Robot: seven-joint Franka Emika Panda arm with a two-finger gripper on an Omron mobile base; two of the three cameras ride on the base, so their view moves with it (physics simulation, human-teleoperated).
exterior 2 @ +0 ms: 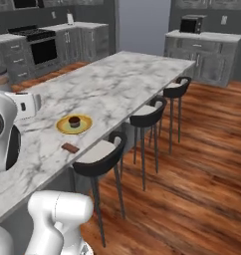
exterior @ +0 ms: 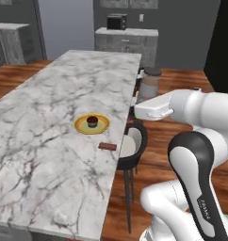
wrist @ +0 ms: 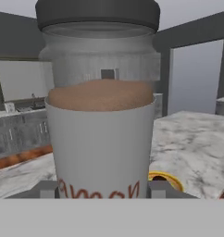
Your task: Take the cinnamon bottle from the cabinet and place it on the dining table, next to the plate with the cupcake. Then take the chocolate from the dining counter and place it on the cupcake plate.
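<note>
The cinnamon bottle (wrist: 102, 115), with a dark grey cap, a clear top and brown powder inside, stands upright close in front of the hand camera. My gripper (wrist: 103, 190) is shut on its lower body, a fingertip (wrist: 48, 190) on each side. From the left base, the cinnamon bottle (exterior: 150, 84) is held in the air off the dining table's (exterior: 45, 160) right edge, above the stools. The yellow plate (exterior: 92, 125) with the cupcake (exterior: 92, 121) lies mid-table. The chocolate (exterior: 107, 146) lies just in front of it, near the edge. From the right: plate (exterior 2: 74, 125), chocolate (exterior 2: 70, 148).
Black stools (exterior 2: 147, 117) line the table's right side; one stool (exterior: 133, 145) sits under my hand. A back counter holds a microwave (exterior: 117, 21). A stove (exterior 2: 43, 47) stands at the far left wall. Wooden floor lies open to the right.
</note>
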